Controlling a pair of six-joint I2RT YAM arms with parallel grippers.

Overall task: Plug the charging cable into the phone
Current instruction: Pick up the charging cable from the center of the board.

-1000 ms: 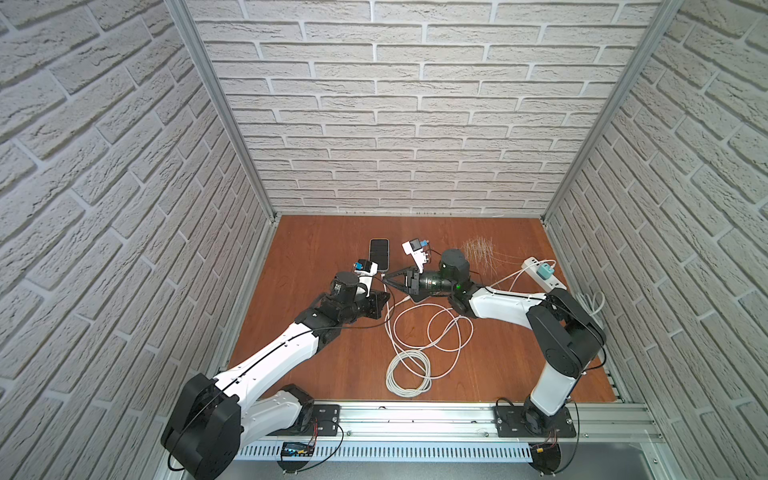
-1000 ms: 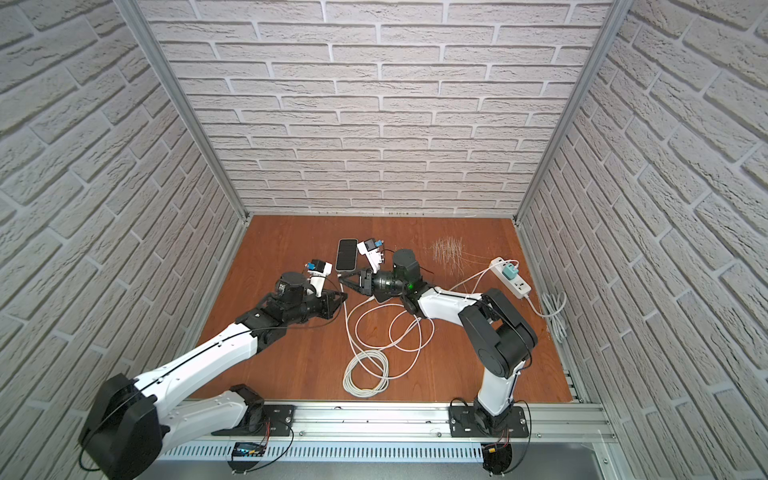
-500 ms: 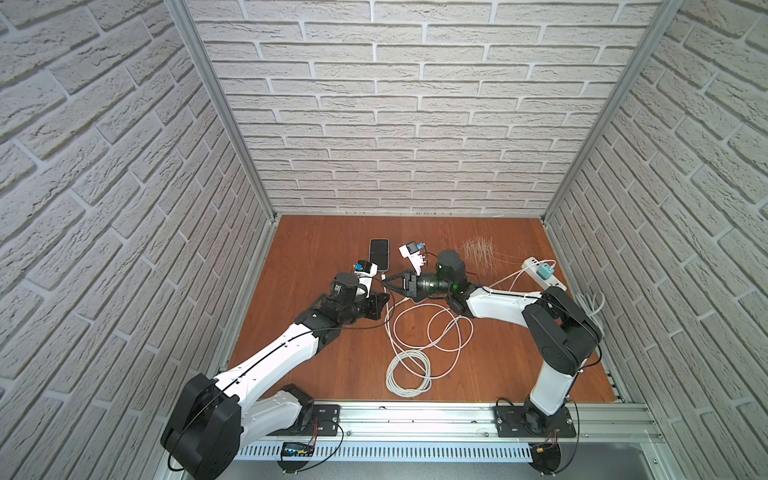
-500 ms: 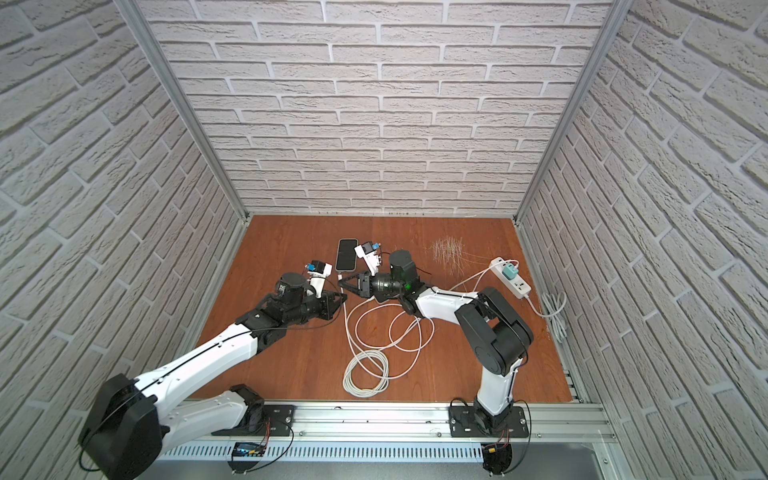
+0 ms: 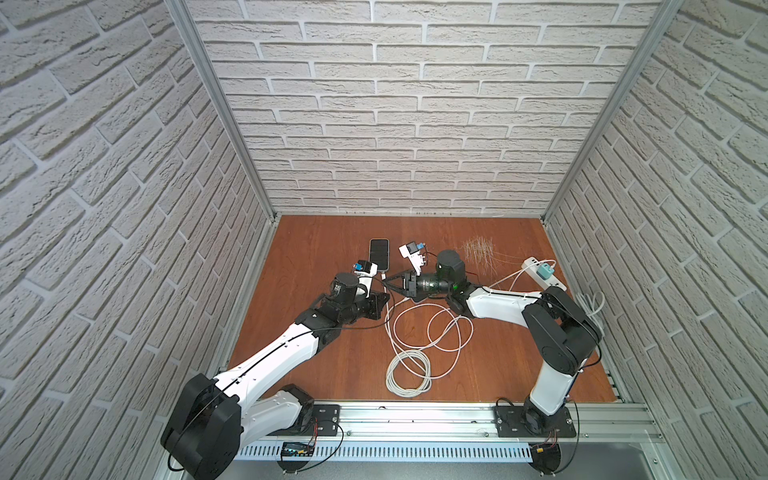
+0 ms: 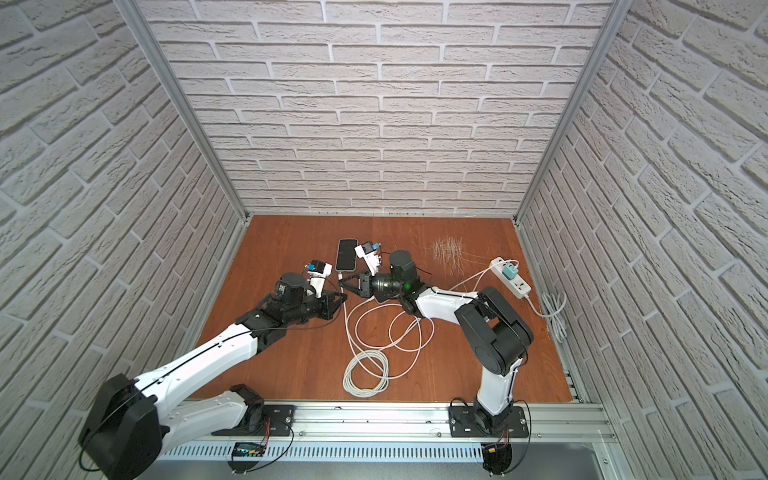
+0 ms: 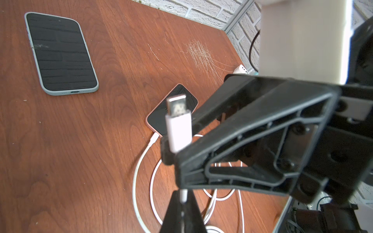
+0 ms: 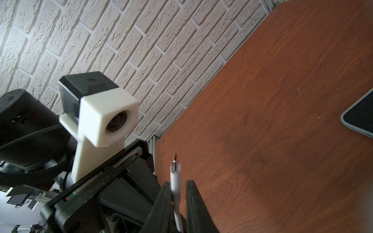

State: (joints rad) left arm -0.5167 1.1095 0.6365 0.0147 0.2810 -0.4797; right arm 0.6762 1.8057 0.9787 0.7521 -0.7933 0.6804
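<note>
**Right gripper** (image 8: 178,184): two black fingers (image 8: 193,201), set close together and partly cut off by the frame.

**Charging cable** (image 8: 176,181): white, running up between the fingers. It touches one finger, and a thin gap shows at the other.

**USB-C connector** (image 8: 175,163): the cable's metal tip, projecting past the fingertips.

**Phone** (image 8: 361,115): one rounded corner only. Dark screen, pale grey-blue case, lying flat, apart from the connector.

**Tabletop** (image 8: 272,121): reddish-brown wood grain.

**Left arm's wrist camera** (image 8: 101,113): black body in a white printed mount, lens facing this view, near the cable.

**Left arm** (image 8: 24,125): black housing behind that camera.

**Wall** (image 8: 121,40): white brick.
</note>
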